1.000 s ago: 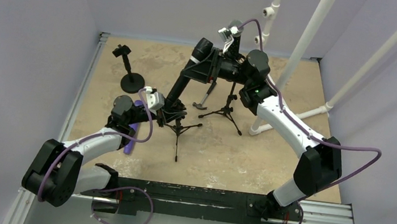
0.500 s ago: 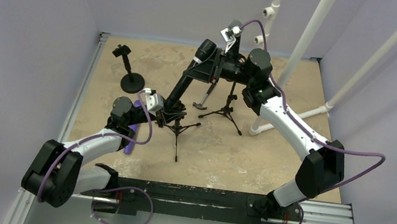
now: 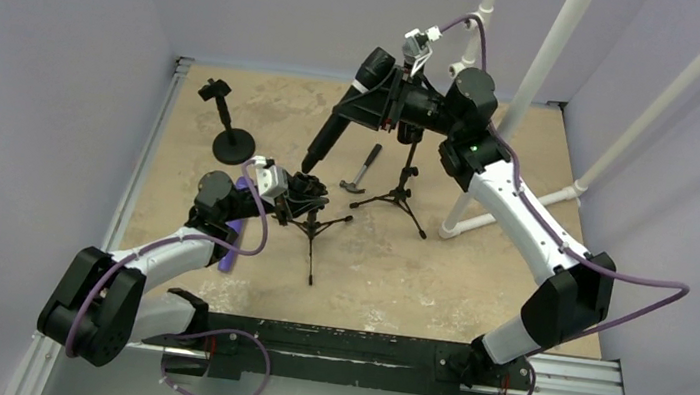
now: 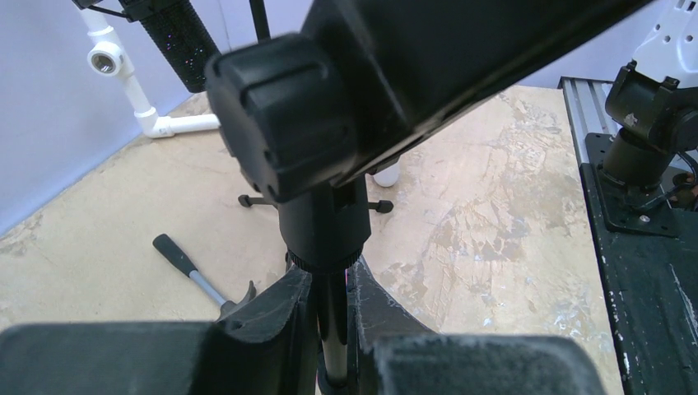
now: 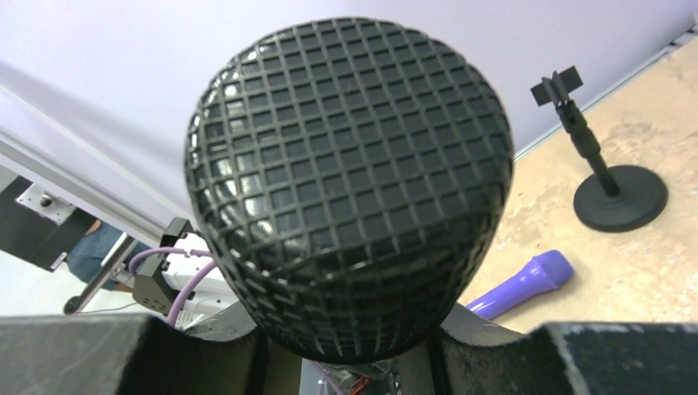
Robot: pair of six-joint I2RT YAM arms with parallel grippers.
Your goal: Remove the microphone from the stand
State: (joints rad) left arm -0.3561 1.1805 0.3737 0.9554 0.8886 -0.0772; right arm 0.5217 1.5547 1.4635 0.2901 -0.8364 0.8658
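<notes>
The black microphone (image 3: pixel 346 111) hangs slanted in the air, head up at the back, its tail just above the clip of the small tripod stand (image 3: pixel 312 215). My right gripper (image 3: pixel 391 97) is shut on it near the head. In the right wrist view its mesh head (image 5: pixel 350 181) fills the frame between my fingers. My left gripper (image 3: pixel 301 195) is shut on the stand's pole (image 4: pixel 333 325) just below the clip's knob (image 4: pixel 280 115). A black mesh-textured thing at the other tripod stand shows at the upper left of the left wrist view.
A second tripod stand (image 3: pixel 403 189) and a hammer (image 3: pixel 361 171) are behind the held stand. A round-base stand (image 3: pixel 230 134) is at the back left. A purple microphone (image 3: pixel 234 234) lies under my left arm. White pipes (image 3: pixel 531 89) rise at the right.
My right gripper has risen and pulled back with the black microphone; its tail has come up out of the stand's clip. The left gripper still holds the stand's pole.
</notes>
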